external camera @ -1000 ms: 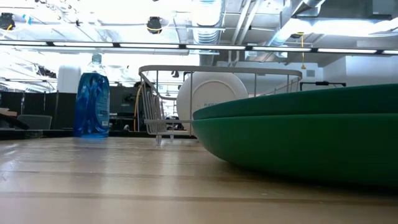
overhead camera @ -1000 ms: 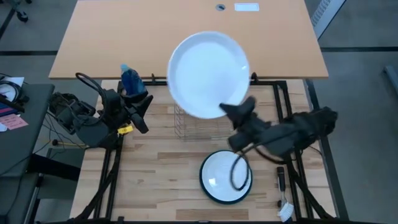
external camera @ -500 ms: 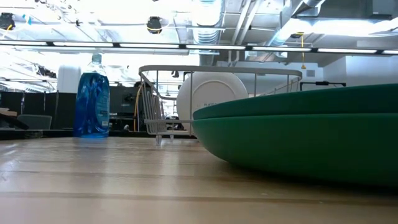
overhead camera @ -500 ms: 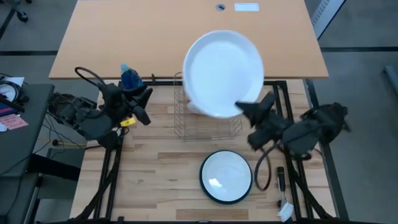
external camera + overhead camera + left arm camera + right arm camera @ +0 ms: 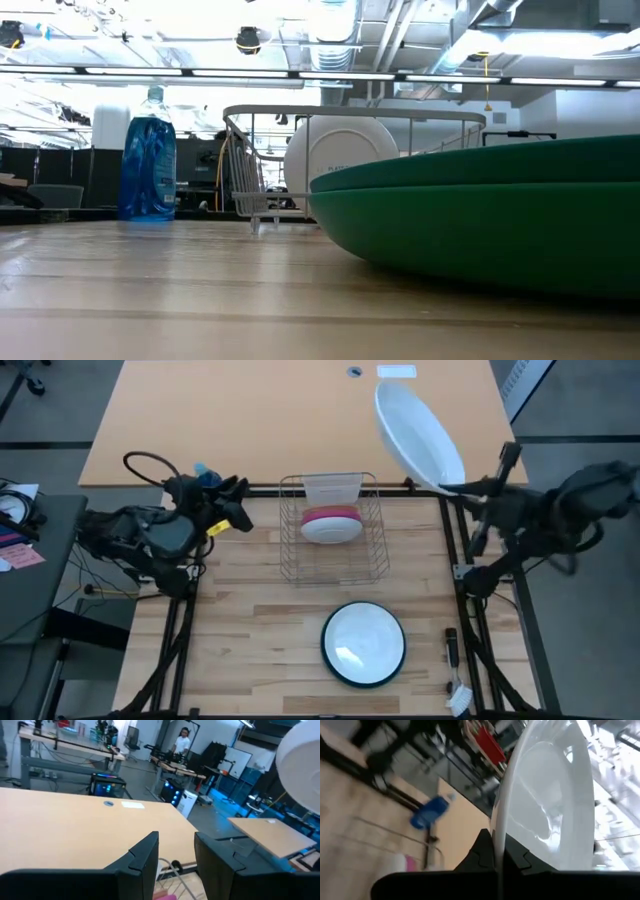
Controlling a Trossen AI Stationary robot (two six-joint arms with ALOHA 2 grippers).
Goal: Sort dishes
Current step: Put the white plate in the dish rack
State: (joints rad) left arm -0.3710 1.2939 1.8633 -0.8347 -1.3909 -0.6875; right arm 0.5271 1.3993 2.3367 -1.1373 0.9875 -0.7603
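While the right arm is moving a white plate and the left arm idles at the side, this is how things are laid out:

Right end effector (image 5: 462,487): held up at the right edge of the counter (image 5: 250,620), pinched on the rim of a white plate (image 5: 417,436) — the plate is seen tilted, nearly edge-on, raised above the far right corner.

Same plate, right wrist view: the white plate (image 5: 545,800) is gripped at its rim between the dark fingers (image 5: 482,851).

Left end effector (image 5: 235,510): kept at the left side, just beside the blue bottle (image 5: 203,473); fingers (image 5: 145,860) are spread with a gap between them, nothing held.

Dish rack (image 5: 333,540): placed mid-counter, with a magenta-pink plate (image 5: 331,514) and a white one (image 5: 328,531) stood in it.

White plate with dark rim (image 5: 363,644): laid flat on the near part of the counter, well apart from both arms.

Low view: a dark green plate (image 5: 480,220) is seen close up — the rack (image 5: 350,160) and blue bottle (image 5: 148,155) stand behind it.
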